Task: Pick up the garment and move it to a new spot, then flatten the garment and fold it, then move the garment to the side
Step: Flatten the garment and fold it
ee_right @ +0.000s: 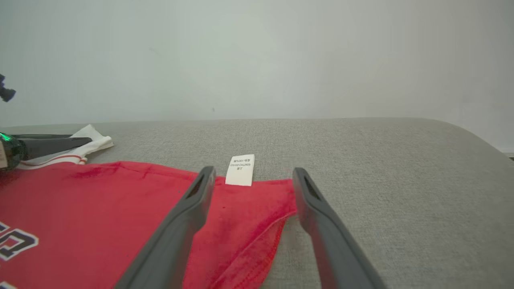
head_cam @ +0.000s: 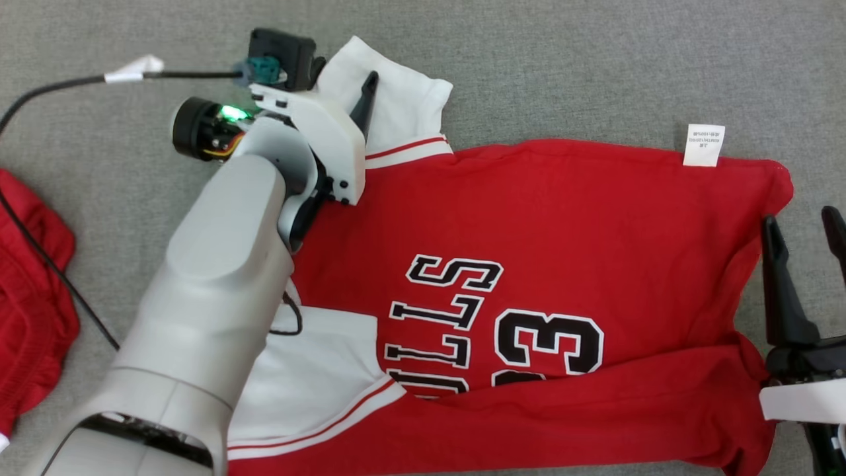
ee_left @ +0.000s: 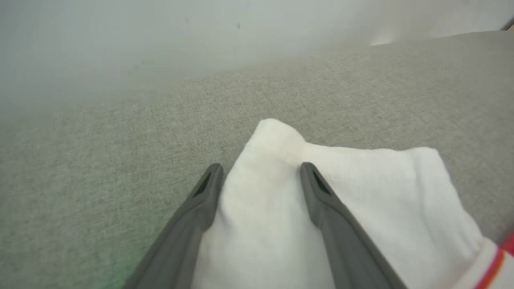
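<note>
Left gripper [ee_left: 261, 168]: dark fingers [ee_left: 188, 224] spread wide, nothing pinched. The tip of the short white sleeve [ee_left: 361, 192] lies between them. One finger is off the sleeve's edge over the grey woven surface [ee_left: 100, 180]; the other lies across the white cloth. Cannot tell whether the pads press down.

Right gripper [ee_right: 253, 172]: fingers also apart, holding nothing. Wrist view: one finger over red cloth, the other over bare grey surface, with the hem corner between them. Head view: the fingers stand just beside the garment's right edge.

Garment: red jersey with white sleeves and black white-edged lettering [head_cam: 562, 211], spread mostly flat on the grey surface, collar end toward the left arm. Its near edge is folded over the lower lettering. A white care label [head_cam: 703, 144] sticks out past the far hem, near the right fingers.

Well apart at the far left: a second rumpled red cloth [head_cam: 33, 284], with a black cable [head_cam: 53, 86] running across it.
</note>
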Robot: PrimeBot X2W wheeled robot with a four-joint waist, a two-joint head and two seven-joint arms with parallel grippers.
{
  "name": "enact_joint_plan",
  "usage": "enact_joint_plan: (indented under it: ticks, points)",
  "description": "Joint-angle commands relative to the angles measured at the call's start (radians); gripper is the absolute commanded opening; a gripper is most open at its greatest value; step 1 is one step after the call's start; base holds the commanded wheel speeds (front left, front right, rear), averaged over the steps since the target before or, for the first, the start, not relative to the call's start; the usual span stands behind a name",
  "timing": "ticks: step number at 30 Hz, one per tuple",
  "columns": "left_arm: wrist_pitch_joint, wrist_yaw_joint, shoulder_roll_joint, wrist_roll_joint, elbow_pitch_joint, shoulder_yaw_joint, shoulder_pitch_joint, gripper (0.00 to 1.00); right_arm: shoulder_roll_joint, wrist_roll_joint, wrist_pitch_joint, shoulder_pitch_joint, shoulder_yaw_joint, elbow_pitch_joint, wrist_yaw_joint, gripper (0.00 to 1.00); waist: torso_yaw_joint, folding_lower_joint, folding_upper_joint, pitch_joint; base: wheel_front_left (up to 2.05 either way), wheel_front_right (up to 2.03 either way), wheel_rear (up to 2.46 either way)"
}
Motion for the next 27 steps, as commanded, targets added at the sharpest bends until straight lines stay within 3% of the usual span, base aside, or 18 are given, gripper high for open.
enact_joint_plan:
  ticks: [1,2,11,21,22,23,24,27]
  points:
    - [0.008,-0.009,0.000,-0.017,0.037,-0.005,0.008,0.38,-0.013,0.007,-0.004,-0.021,-0.013,0.019,-0.003,1.00,0.000,-0.0001,0.0000,-0.001,0.00,0.00,0.00]
    - [0.002,-0.014,-0.002,-0.016,0.053,-0.006,-0.002,0.00,-0.019,0.012,-0.006,-0.027,-0.018,0.031,-0.003,1.00,0.000,-0.0001,0.0000,-0.003,0.00,0.00,0.00]
    - [-0.122,-0.027,-0.016,-0.019,0.104,-0.018,-0.081,0.00,-0.117,0.061,0.000,-0.127,-0.020,0.225,-0.003,1.00,0.043,-0.0001,0.0000,-0.007,0.00,0.00,0.00]
    - [-0.201,-0.042,-0.027,-0.043,0.125,-0.030,-0.106,0.00,-0.192,0.149,0.055,-0.241,0.137,0.492,-0.003,0.97,0.080,-0.0001,0.0000,0.000,0.00,0.00,0.00]
    - [-0.207,-0.043,-0.027,-0.047,0.126,-0.031,-0.105,0.00,-0.201,0.158,0.067,-0.243,0.156,0.507,-0.003,0.42,0.082,-0.0001,0.0000,-0.001,0.00,0.00,0.00]
    - [-0.216,-0.045,-0.027,-0.054,0.126,-0.028,-0.102,0.00,-0.207,0.175,0.077,-0.246,0.176,0.516,-0.003,0.06,0.084,-0.0001,0.0000,-0.003,0.00,0.00,0.00]
    - [-0.223,-0.045,-0.027,-0.058,0.127,-0.027,-0.098,0.00,-0.216,0.190,0.091,-0.247,0.198,0.523,-0.003,0.00,0.085,-0.0001,0.0000,-0.007,0.00,0.00,0.00]
    - [-0.249,-0.049,-0.025,-0.075,0.125,-0.019,-0.084,0.00,-0.256,0.217,0.085,-0.260,0.232,0.515,-0.003,0.00,0.088,-0.0001,0.0000,-0.021,0.00,0.00,0.00]
